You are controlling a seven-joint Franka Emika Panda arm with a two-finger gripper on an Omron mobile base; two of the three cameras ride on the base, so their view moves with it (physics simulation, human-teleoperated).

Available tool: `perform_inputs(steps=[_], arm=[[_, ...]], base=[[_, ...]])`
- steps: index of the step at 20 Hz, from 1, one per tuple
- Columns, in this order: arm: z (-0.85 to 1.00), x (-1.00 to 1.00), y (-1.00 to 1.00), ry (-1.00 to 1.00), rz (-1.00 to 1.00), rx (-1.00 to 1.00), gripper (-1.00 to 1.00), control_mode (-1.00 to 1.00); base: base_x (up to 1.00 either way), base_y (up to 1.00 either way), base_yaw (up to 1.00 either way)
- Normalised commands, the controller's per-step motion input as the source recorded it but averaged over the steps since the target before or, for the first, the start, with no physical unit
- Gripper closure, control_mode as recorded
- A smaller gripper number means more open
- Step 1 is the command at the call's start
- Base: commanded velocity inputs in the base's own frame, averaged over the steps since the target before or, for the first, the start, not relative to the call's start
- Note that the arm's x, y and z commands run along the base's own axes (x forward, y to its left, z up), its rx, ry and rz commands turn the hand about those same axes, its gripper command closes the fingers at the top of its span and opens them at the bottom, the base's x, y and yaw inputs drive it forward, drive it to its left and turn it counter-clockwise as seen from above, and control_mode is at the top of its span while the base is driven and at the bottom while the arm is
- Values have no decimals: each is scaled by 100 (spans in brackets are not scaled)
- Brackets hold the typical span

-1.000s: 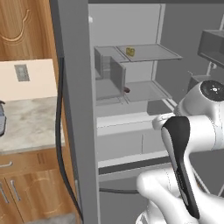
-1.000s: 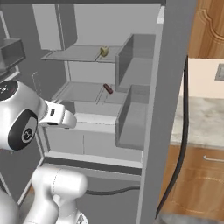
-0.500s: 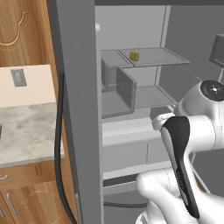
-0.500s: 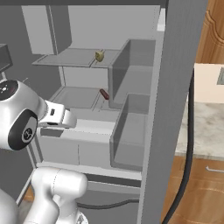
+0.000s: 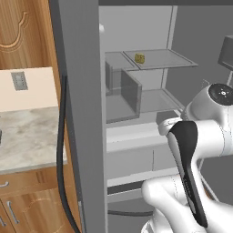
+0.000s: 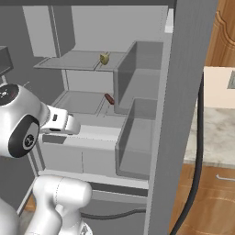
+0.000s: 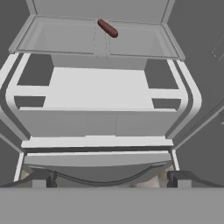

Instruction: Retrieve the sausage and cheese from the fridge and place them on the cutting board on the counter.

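Counter [image 5: 27, 136] at far left, beyond the fridge [image 5: 79, 91] door edge; no board seen on it. Fridge open. Cheese [image 5: 140, 58] on the upper shelf, toward the back. Sausage [image 6: 109, 98] one shelf lower, lying loose near a bin wall. Gripper [image 7: 109, 177] wide, empty, well short of both, angled down at the drawers. Step: the approach, I judge. Next: raise the hand, reach in over the lower shelf, straddle the sausage.
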Motion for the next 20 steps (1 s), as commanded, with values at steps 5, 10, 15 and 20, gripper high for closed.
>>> perform_inputs(steps=[5,10,15,20], arm=[[0,0,0,0,0,0,-100,100],[0,0,0,0,0,0,-100,-100],[0,0,0,0,0,0,-100,-100],[0,19,0,0,0,0,-100,-100]], base=[[0,0,0],[0,0,0],[0,0,0],[0,0,0]])
